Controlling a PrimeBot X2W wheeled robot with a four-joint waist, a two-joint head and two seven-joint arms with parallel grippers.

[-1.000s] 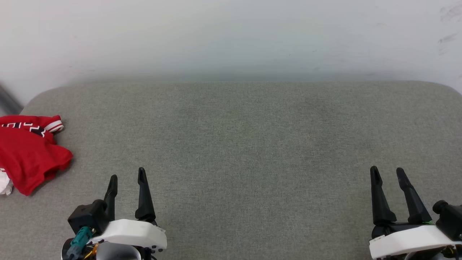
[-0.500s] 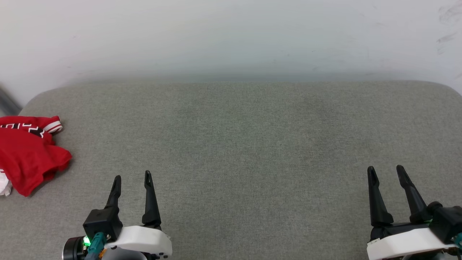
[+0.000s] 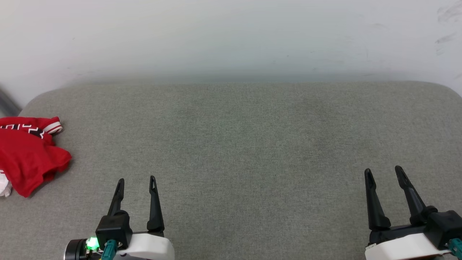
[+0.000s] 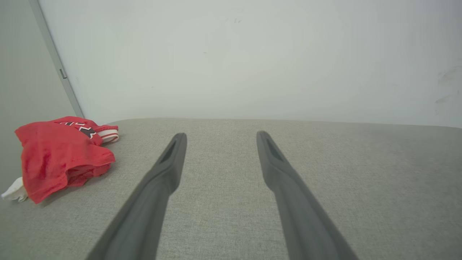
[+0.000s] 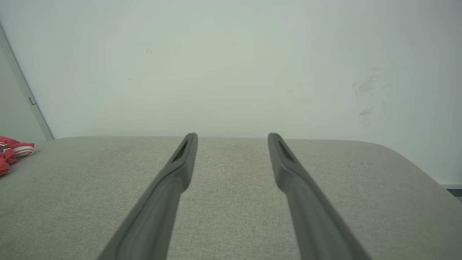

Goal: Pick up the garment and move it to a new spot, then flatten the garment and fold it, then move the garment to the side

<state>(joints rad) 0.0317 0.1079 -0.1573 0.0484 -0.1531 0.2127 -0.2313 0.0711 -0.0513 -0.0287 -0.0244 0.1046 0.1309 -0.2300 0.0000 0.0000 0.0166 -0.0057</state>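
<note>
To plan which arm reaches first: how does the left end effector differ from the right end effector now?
The left end effector is near the crumpled red jersey; the right end effector is far across the grey padded surface from it. In the head view, the left end effector's fingers point almost straight up; the right end effector's fingers lean leftward. Both are open and hold nothing.

left claw spread empty, right claw likewise
</note>
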